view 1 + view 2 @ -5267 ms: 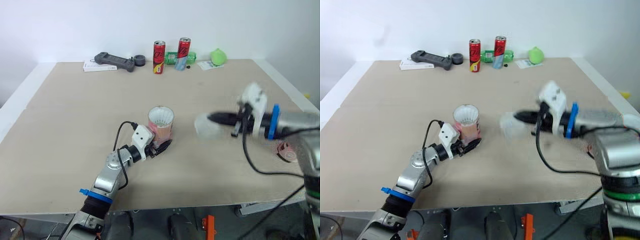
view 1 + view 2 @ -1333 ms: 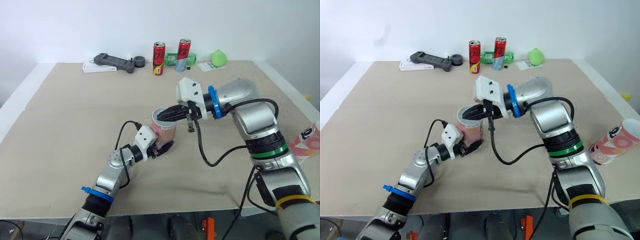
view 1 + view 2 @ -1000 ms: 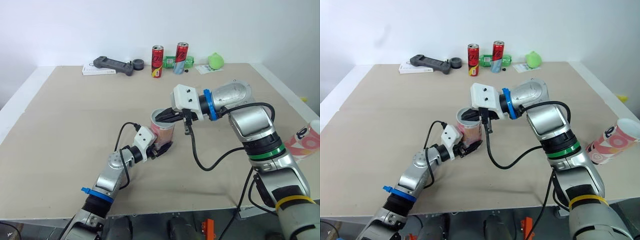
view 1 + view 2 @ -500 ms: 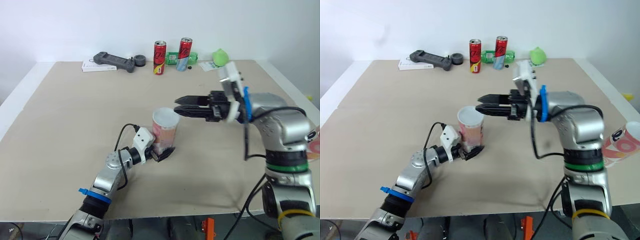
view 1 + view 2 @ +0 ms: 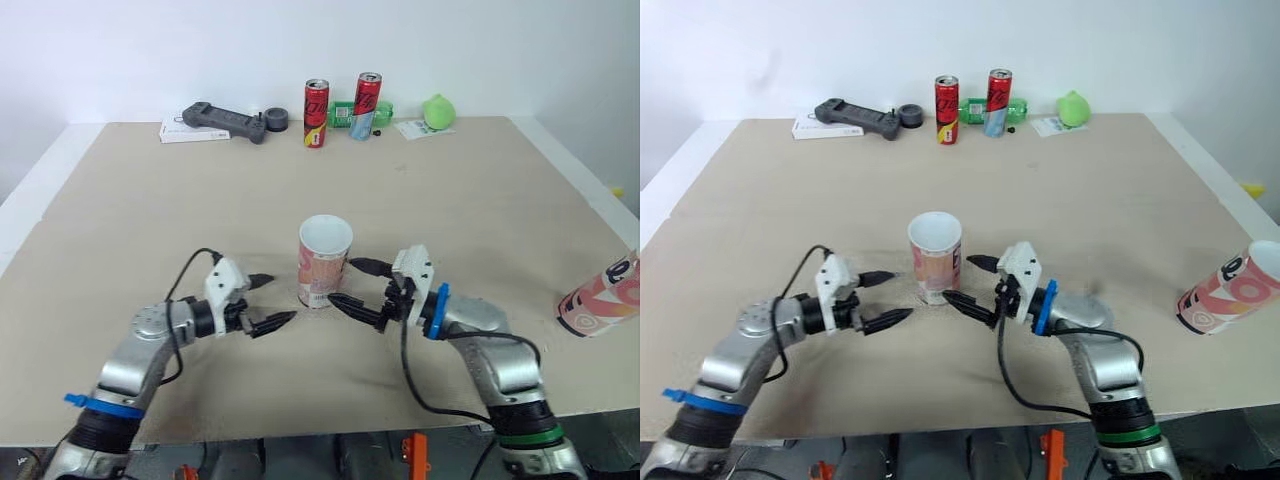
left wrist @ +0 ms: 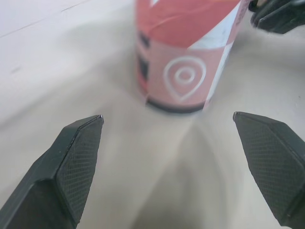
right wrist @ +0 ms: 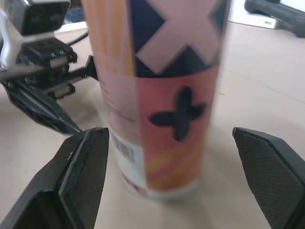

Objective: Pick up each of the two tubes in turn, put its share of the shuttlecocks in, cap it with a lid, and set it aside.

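A pink patterned tube [image 5: 324, 270] stands upright mid-table with a pale lid [image 5: 325, 236] on its top. My left gripper [image 5: 280, 300] is open just left of the tube's base, clear of it. On the tube's right, my right gripper [image 5: 341, 281] is open too, low by the base, with nothing between its fingers. The left wrist view has the tube [image 6: 183, 57] ahead of the spread fingers [image 6: 78, 148]. In the right wrist view the tube [image 7: 162, 95] stands close in front. A second tube [image 5: 600, 298] stands upright at the table's right edge.
Along the far edge stand two red cans [image 5: 317, 100], a green bottle [image 5: 345, 117], a black controller [image 5: 228, 121], a roll of tape [image 5: 278, 121] and a green ball [image 5: 437, 112]. The table's right edge [image 5: 575, 170] runs close to the second tube.
My right gripper opened, left the tube's top and came down to its right side. The left gripper let go of the tube's base and drew back left. The tube now stands free, capped.
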